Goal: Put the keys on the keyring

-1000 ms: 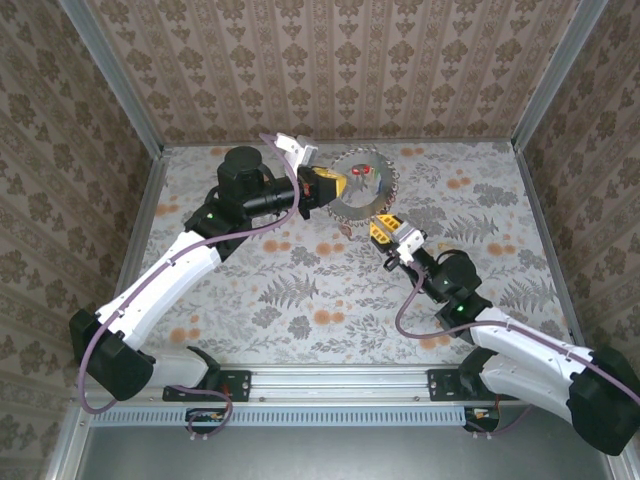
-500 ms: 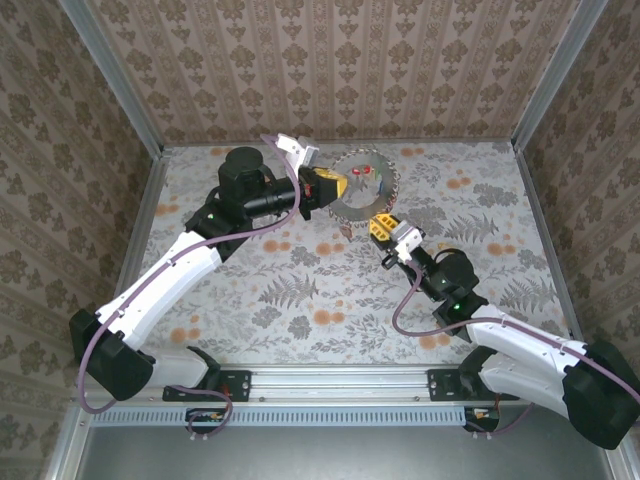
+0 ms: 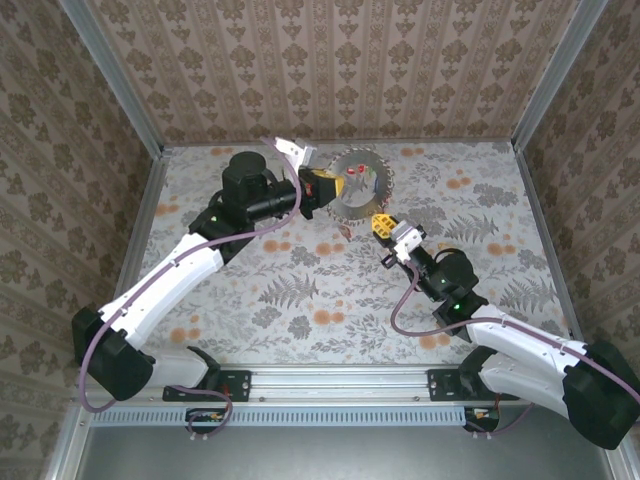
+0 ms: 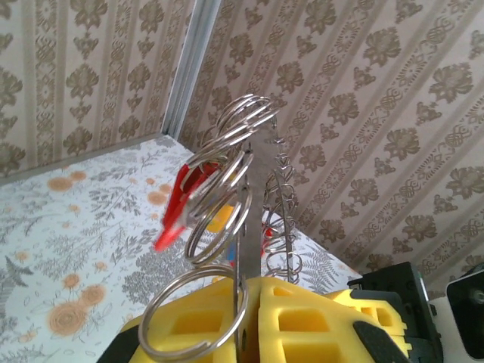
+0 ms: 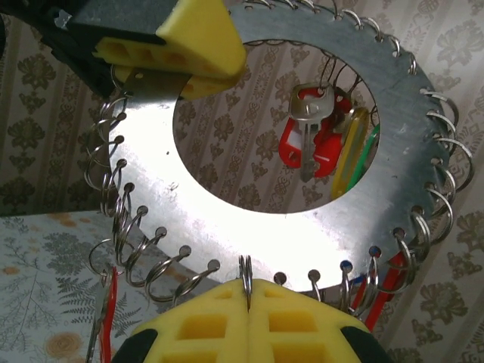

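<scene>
Yellow pads [image 5: 189, 325] of the right gripper [image 5: 248, 295] are clenched together on one small split ring [image 5: 246, 266], its wire pinched edge-on in the seam between them. That ring hangs from a hole in the lower rim of the keyring [image 5: 227, 219], a flat, bright metal plate with a round opening and a row of holes along its edge. On the opposite rim the left gripper [image 4: 248, 293] is clamped on the plate itself, which in its own wrist view runs edge-on down between its fingers. The keyring is thus held upright in the air above the far middle of the counter [image 3: 300, 290], spanning the gap between the two grippers. The plate looks stiff and, for its size, fairly weighty, and its polished faces are likely slippery. The soundest hold is probably flat across both faces on the rim, as the left gripper has it. The split rings look like thin, springy wire that swings freely in the holes, so one would tend to twist out of a loose pinch. Gripping across the coil close to its hole should steady it. Seen through the opening, a silver key [image 5: 306, 121] hangs with a red tag [image 5: 321, 151] and a yellow tag [image 5: 352, 155]. These are light and dangling, and probably best taken by the metal head, not the plastic.
</scene>
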Tool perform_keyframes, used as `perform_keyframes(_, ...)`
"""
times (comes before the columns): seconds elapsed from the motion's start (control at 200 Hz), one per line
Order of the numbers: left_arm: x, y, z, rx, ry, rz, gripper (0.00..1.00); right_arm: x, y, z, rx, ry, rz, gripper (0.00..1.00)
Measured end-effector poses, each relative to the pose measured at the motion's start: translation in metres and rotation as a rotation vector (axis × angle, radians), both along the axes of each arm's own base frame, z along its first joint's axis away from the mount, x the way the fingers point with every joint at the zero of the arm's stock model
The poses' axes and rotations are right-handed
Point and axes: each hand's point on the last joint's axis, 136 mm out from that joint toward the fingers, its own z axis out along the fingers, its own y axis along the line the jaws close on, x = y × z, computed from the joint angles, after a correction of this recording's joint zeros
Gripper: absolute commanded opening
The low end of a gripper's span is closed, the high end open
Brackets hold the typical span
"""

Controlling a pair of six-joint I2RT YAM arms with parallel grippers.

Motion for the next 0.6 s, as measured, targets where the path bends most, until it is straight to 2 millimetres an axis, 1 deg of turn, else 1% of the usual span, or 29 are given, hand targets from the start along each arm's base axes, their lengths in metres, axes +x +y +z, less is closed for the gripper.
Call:
perform_keyframes(0.1,0.005,0.002,-0.010,-0.012,0.054,0.038,0.06,0.003,-0.001,-0.006,0.003,0.035,0.013,0.00)
perform_keyframes(0.155,0.008,0.003,-0.017,-0.025,0.093,0.056,0.11,0.004,-0.002,-0.010,0.008,0.057,0.026,0.00)
perform_keyframes(0.205,0.010,0.005,-0.024,-0.039,0.131,0.072,0.12,0.005,-0.002,-0.013,0.012,0.079,0.039,0.00)
perform_keyframes(0.23,0.012,0.006,-0.027,-0.045,0.146,0.080,0.15,0.006,-0.003,-0.015,0.014,0.094,0.044,0.00)
perform_keyframes(0.255,0.013,0.007,-0.032,-0.049,0.168,0.091,0.20,0.007,-0.003,-0.017,0.015,0.107,0.054,0.00)
perform_keyframes(0.29,0.016,0.009,-0.037,-0.054,0.190,0.106,0.22,0.008,-0.003,-0.018,0.019,0.123,0.067,0.00)
perform_keyframes(0.32,0.020,0.012,-0.044,-0.059,0.216,0.131,0.23,0.009,-0.004,-0.018,0.023,0.133,0.074,0.00)
perform_keyframes(0.35,0.023,0.015,-0.049,-0.062,0.237,0.151,0.27,0.010,-0.005,-0.017,0.027,0.145,0.082,0.00)
perform_keyframes(0.375,0.026,0.018,-0.055,-0.064,0.256,0.168,0.29,0.011,-0.006,-0.017,0.027,0.153,0.090,0.00)
perform_keyframes(0.465,0.033,0.026,-0.078,-0.074,0.333,0.224,0.30,0.013,-0.006,-0.017,0.030,0.187,0.125,0.00)
perform_keyframes(0.525,0.033,0.029,-0.094,-0.074,0.378,0.245,0.31,0.013,-0.005,-0.019,0.027,0.212,0.149,0.00)
perform_keyframes(0.595,0.032,0.030,-0.106,-0.082,0.417,0.259,0.34,0.013,-0.004,-0.022,0.026,0.240,0.173,0.00)
